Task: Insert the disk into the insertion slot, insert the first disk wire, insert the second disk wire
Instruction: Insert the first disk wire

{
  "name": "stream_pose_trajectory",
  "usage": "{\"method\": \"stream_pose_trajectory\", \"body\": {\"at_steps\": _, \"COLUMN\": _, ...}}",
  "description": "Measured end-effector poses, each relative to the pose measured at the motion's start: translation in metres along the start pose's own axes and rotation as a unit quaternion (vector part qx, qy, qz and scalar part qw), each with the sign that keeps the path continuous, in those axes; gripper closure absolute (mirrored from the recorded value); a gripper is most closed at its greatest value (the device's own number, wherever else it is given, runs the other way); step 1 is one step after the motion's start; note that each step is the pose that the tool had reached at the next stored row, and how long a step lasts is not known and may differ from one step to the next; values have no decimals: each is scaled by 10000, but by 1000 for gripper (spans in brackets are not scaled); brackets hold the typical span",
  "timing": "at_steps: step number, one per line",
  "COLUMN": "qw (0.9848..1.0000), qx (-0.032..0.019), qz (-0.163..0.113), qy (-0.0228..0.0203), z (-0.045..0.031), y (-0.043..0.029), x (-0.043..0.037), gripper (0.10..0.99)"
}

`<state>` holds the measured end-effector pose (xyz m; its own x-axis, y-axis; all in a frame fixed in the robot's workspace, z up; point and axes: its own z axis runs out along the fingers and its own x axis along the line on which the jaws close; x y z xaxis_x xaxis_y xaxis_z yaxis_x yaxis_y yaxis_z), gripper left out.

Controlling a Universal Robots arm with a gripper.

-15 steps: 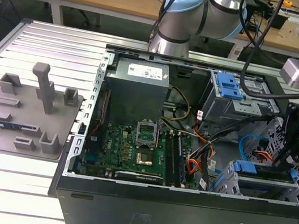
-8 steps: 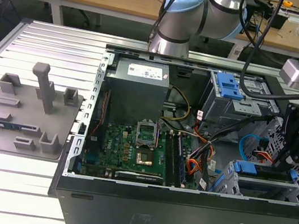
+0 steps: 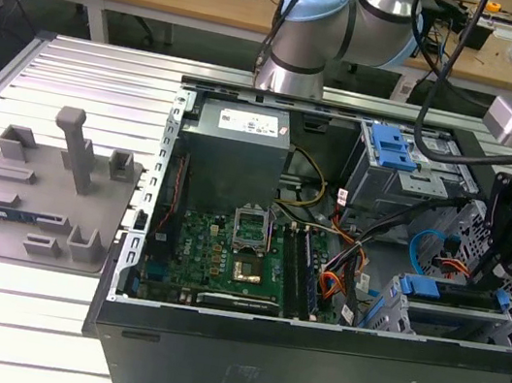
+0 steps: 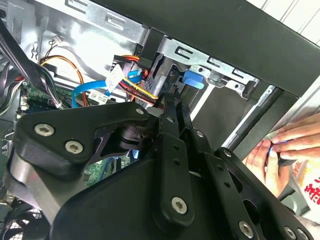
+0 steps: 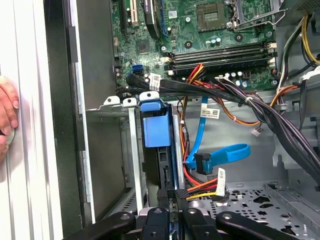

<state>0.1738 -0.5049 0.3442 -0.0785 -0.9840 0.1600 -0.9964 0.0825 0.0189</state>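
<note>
The gripper (image 4: pixel 172 100) is hovering with its fingers drawn together, gripping the power plug, its tips close to the disk (image 5: pixel 156 125). The disk is sitting inside the insertion slot (image 5: pixel 132 150), so step 1 looks done. Beside it, the power plug (image 5: pixel 184 193) is in the gripper and the blue data cable (image 5: pixel 225 152) is lying loose, so 2 wires seem left.

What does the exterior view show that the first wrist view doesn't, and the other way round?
Exterior view: the grey fixture plate beside the case, and the arm. First wrist view: a person's fingers by the case's outer wall. Both: the motherboard, the blue cable, and the disk with its blue carrier in the slot.
</note>
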Motion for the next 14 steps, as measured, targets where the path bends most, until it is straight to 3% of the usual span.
{"method": "stream_pose_trajectory", "body": {"at_steps": 4, "qw": 10000, "qx": 0, "qz": -1, "qy": -1, "z": -1, "y": 0, "x": 1, "gripper": 918}}
{"method": "stream_pose_trajectory", "body": {"at_steps": 6, "qw": 10000, "qx": -4, "qz": -3, "qy": -51, "z": -4, "y": -1, "x": 4, "gripper": 918}}
{"method": "stream_pose_trajectory", "body": {"at_steps": 9, "qw": 9999, "qx": -13, "qz": -6, "qy": -163, "z": -25, "y": -1, "x": 17, "gripper": 918}}
{"method": "stream_pose_trajectory", "body": {"at_steps": 14, "qw": 9998, "qx": -14, "qz": -7, "qy": -181, "z": -31, "y": -1, "x": 25, "gripper": 918}}
